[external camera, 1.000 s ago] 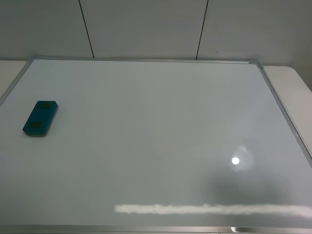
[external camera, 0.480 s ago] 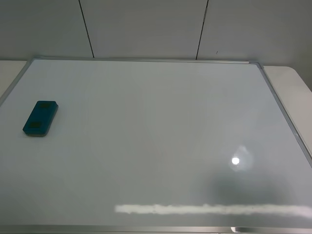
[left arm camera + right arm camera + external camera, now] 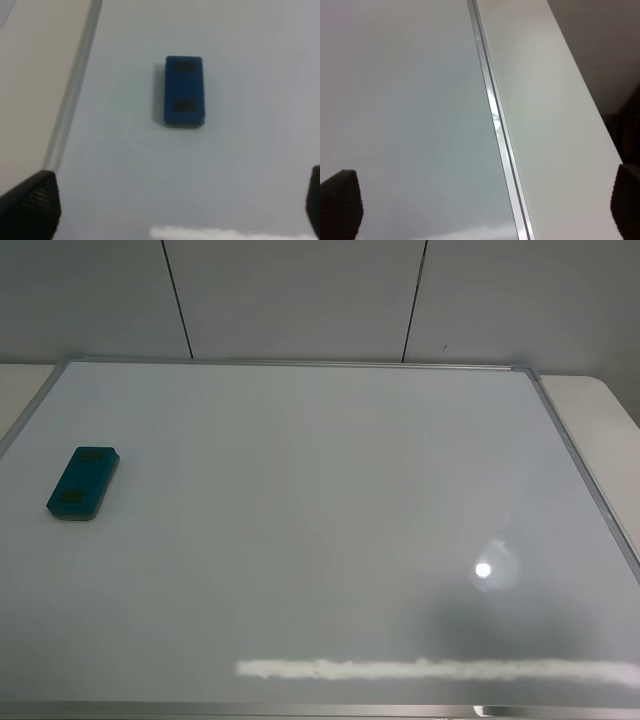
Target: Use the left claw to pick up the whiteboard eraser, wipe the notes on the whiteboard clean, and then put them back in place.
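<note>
You've got the whiteboard [image 3: 330, 530] lying flat on a pale bench [image 3: 600, 405], silver frame all round, surface glossy with a bright light spot and a smeared white reflection near its front edge. The whiteboard eraser [image 3: 83, 483] sits flat on the whiteboard, close to the board's left frame rail and well apart from the right rail, long side angled slightly. In your left wrist view the whiteboard eraser [image 3: 184, 91] lies on the board beside the frame rail, two darker square patches facing up, nothing touching it. Your left pincer [image 3: 175, 200] is spread wide: one black ribbed fingertip [image 3: 35, 202] shows at one edge of the view and only a sliver of the other at the opposite edge, both clear of the eraser and holding nothing. Your right pincer [image 3: 480, 205] is also wide, its dark fingertips [image 3: 340, 200] at opposite edges of the right wrist view, straddling the whiteboard's frame rail [image 3: 497, 125] with bench on the far side of the rail. No red marks are visible on the board in any view.
</note>
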